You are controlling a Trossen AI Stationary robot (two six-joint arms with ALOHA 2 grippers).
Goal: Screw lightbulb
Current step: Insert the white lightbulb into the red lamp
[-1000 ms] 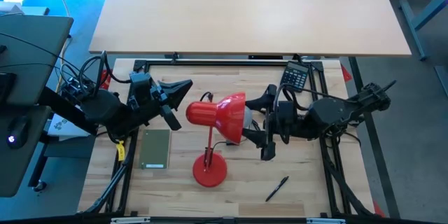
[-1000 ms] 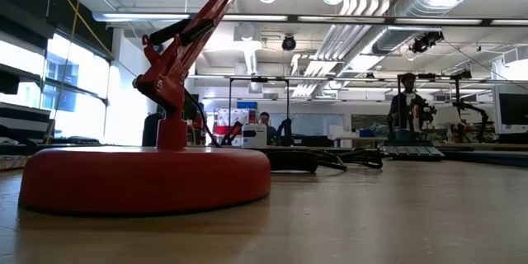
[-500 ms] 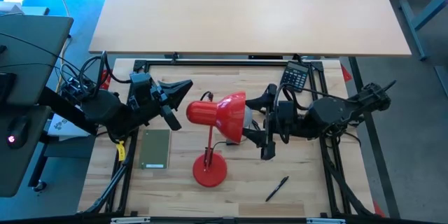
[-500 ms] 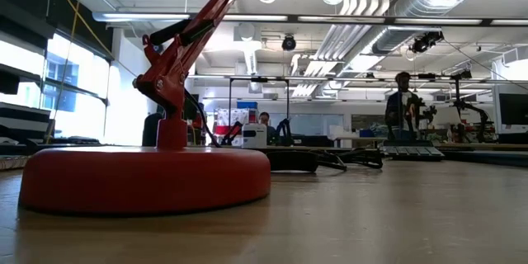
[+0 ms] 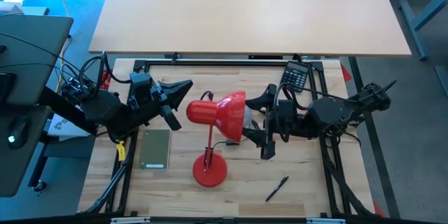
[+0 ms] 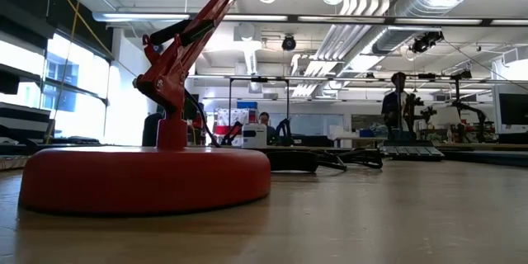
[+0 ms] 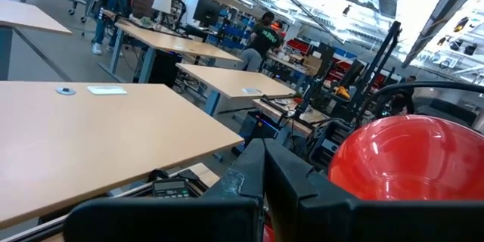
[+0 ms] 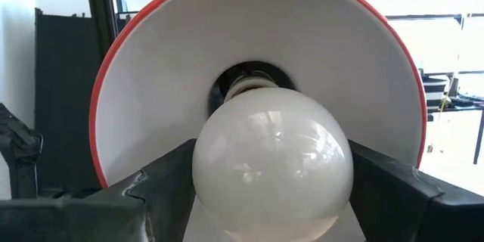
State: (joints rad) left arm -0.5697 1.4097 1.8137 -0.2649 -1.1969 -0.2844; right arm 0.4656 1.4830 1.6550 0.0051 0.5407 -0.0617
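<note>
**Bulb seated at the shade's socket, right claw around it**

Here's the bulb [image 8: 272, 168], white and round, sitting inside the red shade [image 8: 257, 68] with its narrow base pointing into the dark socket at the shade's centre and its rounded end facing back out toward the right wrist. Its long axis runs along the shade's own axis, roughly level over the worktop, not upright. The right claw [image 5: 256, 117] is at the shade's mouth, one dark finger [image 8: 170, 185] on either side of the bulb, jaws held wide and hard against the glass on both sides, so it reads as grasping the bulb.

On the opposite side of the shade, the left claw [image 5: 183, 88] is clenched shut, its tip just beside the shade's closed rear end; whether it touches, I can't tell.

The lamp's red base [image 5: 209, 170] stands on the pale wooden worktop [image 5: 308, 175], below the shade. Near the base lie a green pad [image 5: 155, 148] on the left arm's side and a black pen [image 5: 276, 188] on the right arm's side. A dark calculator [image 5: 296, 77] rests well beyond the shade, by the right arm.

Past the worktop, a bare tan desk [image 5: 245, 14]. From the low view, the base looms large, and behind it an open workshop: ceiling ducts, bright windows, benches, and a person [image 6: 397, 107] standing far off.
</note>
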